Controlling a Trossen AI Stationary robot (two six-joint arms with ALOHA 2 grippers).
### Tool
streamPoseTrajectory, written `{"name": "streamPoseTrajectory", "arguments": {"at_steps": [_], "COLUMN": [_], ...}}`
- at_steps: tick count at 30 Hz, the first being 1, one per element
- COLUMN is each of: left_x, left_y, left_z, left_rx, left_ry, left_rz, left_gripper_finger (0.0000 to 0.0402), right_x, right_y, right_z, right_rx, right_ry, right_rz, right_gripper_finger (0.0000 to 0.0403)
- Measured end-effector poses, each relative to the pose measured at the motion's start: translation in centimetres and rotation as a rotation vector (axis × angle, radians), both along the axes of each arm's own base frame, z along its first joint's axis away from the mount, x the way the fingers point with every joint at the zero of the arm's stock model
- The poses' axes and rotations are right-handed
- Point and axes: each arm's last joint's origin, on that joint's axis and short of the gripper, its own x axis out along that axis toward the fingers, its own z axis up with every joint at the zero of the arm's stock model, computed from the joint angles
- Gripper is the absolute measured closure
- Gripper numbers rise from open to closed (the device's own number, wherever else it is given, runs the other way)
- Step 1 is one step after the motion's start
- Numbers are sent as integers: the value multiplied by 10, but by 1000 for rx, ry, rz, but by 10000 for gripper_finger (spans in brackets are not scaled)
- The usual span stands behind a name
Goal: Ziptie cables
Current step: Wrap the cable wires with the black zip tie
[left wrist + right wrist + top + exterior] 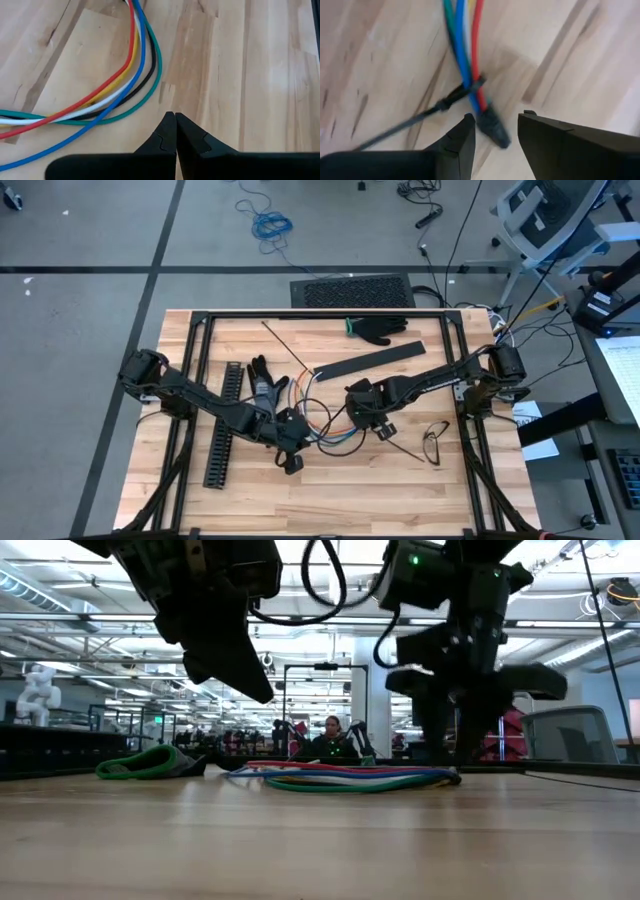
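The cables (318,420), a loose bundle of red, blue, green, white, yellow and black wires, lie looped on the wooden table between my two grippers. My left gripper (175,116) is shut and empty, well above the table beside the bundle's bend (125,85). My right gripper (497,116) points down, open, over the bundle's other end. Its fingers stand on either side of the dark tip (492,127) without visibly touching it. A thin black zip tie (415,120) crosses the wires there (466,91). I cannot tell whether it goes around them.
A long black slotted channel (222,425) lies left of the cables, with a dark glove (262,375) beside it. Toward the far edge are a black strip (370,360), another glove (380,328) and a thin loose tie (285,345). Glasses (435,442) lie at the right. A person (332,740) sits beyond the table.
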Motion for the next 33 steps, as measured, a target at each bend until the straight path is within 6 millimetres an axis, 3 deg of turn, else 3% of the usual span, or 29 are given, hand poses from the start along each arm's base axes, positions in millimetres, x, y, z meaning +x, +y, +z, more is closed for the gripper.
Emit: {"name": "streamPoseTrajectory", "arguments": {"at_steps": [13, 15, 19, 24, 30, 33], "left_x": [-9, -11, -15, -19, -25, -28], "left_y": [-21, -26, -34, -40, -40, -35], "left_z": [1, 1, 1, 2, 18, 29], "left_rx": [11, 22, 34, 38, 92, 179], "left_ry": [-34, -43, -67, -102, -191, -238], "left_rz": [93, 101, 145, 217, 260, 256], "left_gripper_finger": [397, 397, 397, 397, 397, 397], "right_x": [8, 8, 7, 8, 0, -5], "right_y": [3, 3, 4, 4, -1, -4], "right_z": [-30, -32, -33, -33, -11, 20], "right_rx": [41, 44, 86, 108, 165, 163], "right_ry": [75, 92, 95, 91, 47, -31], "right_rz": [27, 22, -24, -118, -289, -353], "right_gripper_finger": [273, 296, 379, 381, 383, 390]}}
